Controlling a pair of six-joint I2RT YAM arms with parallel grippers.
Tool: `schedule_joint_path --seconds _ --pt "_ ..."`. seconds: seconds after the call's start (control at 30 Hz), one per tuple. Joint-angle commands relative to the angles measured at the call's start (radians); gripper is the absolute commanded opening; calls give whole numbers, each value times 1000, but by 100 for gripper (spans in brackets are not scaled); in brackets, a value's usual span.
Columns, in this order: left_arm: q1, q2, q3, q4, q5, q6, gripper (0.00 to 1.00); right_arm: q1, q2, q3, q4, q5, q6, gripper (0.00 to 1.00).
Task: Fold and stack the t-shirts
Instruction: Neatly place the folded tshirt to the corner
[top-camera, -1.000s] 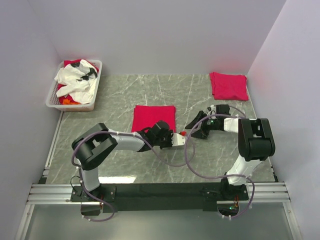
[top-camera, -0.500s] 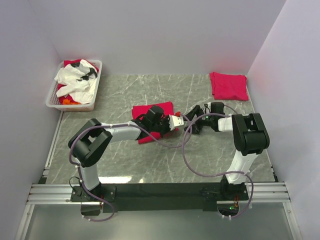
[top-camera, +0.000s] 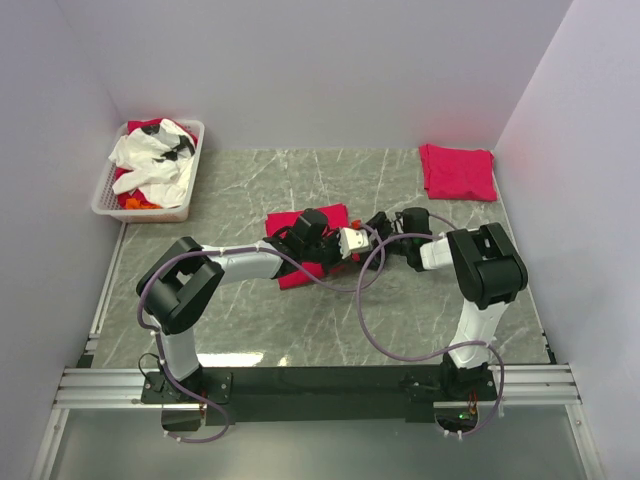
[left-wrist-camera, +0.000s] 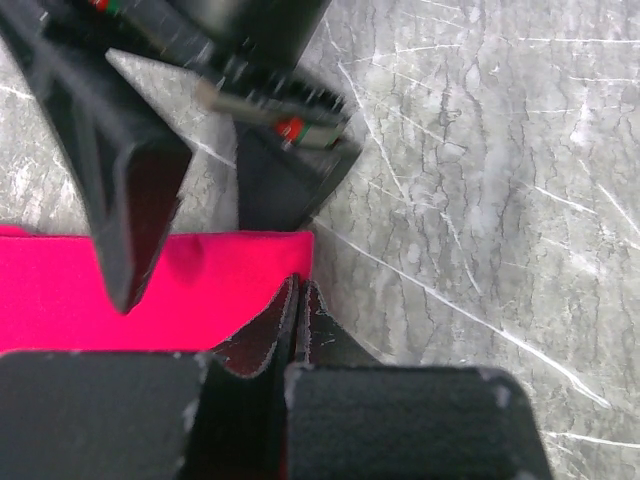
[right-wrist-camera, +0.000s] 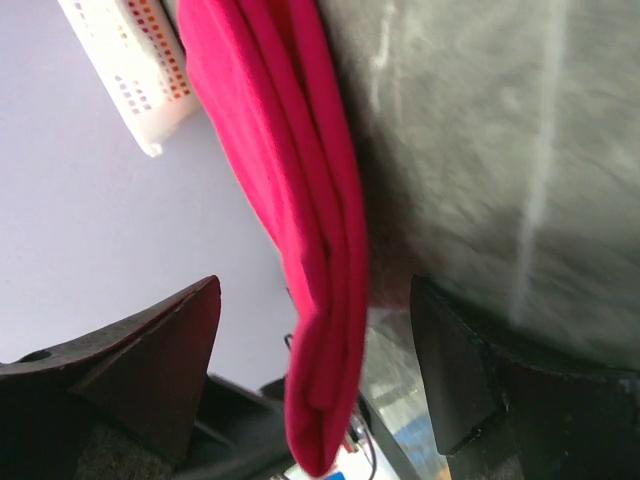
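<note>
My overhead camera sits high behind the arm bases (top-camera: 320, 385), which line the bottom of its frame, and looks down over the whole bench (top-camera: 400, 190) to the back wall (top-camera: 320, 70). The left wrist camera peers steeply down past the left tool (left-wrist-camera: 298, 295), very close to the marble. The right wrist camera is rolled sideways and low, so the bench fills the right of its frame beyond the right tool (right-wrist-camera: 315, 285). All three views share the folded t-shirt (top-camera: 290, 222). The white basket (top-camera: 105, 195) shows only overhead and at the right wrist's upper left.

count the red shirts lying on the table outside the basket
2: one shirt folded at the far right corner, one shirt mid-table partly under the left arm. Red cloth shows in the basket, so more may be hidden.
</note>
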Motion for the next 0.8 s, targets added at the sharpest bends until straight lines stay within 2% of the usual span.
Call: schedule_joint_path --seconds 0.0,0.23,0.77 --pt "-4 -31 31 49 44 -27 1 33 43 43 92 85 62 83" --pt "1 -28 35 77 42 -36 1 71 111 91 133 176 114 68" --pt "7 -15 42 89 56 -56 1 101 197 188 52 272 54 59"
